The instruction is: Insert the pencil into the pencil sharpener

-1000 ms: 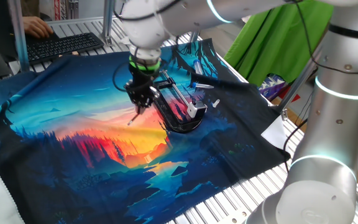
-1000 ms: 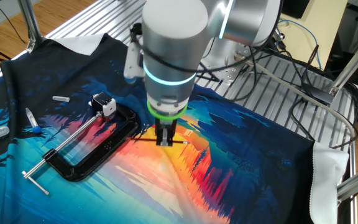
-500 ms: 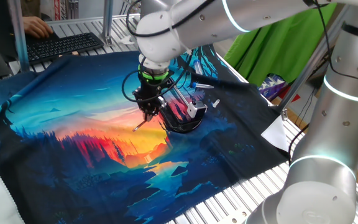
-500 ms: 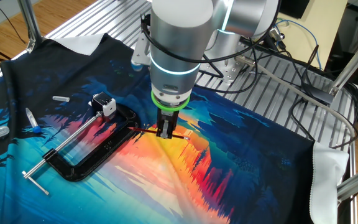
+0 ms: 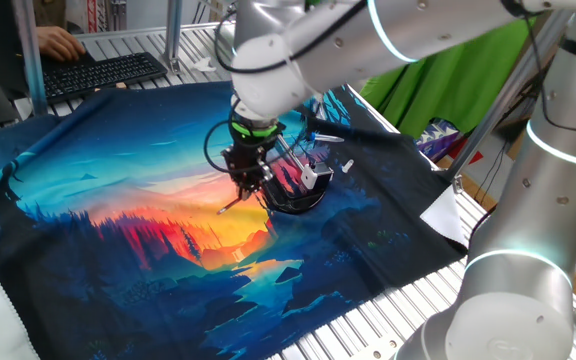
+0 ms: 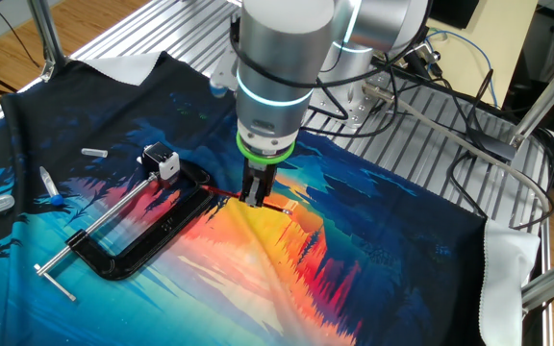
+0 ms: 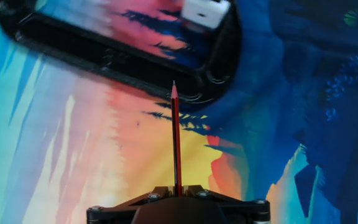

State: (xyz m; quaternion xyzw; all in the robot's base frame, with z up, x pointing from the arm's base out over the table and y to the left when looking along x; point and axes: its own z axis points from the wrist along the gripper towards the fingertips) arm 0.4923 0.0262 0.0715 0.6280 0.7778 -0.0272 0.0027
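Observation:
My gripper [image 7: 177, 190] is shut on the pencil [image 7: 176, 137], a thin red-brown stick that points straight ahead with its sharp tip just short of the black C-clamp [image 7: 104, 50]. The pencil sharpener [image 7: 205, 11], a small white block, sits inside the clamp's frame at the top edge, a little right of the pencil's line. In one fixed view the gripper [image 5: 248, 185] holds the pencil [image 5: 230, 205] low over the cloth, left of the sharpener [image 5: 310, 178]. In the other fixed view the gripper [image 6: 256, 197] is right of the sharpener [image 6: 162, 159].
The black C-clamp [image 6: 152, 226] with its silver threaded rod lies on the colourful cloth [image 6: 373, 259]. A small blue-tipped pen [image 6: 51, 187] and a white cap [image 6: 94, 152] lie at the left. A keyboard [image 5: 103, 70] and a hand are at the far edge.
The gripper has carried the pencil across the cloth toward the clamp and the sharpener. The clamp and the sharpener have not moved.

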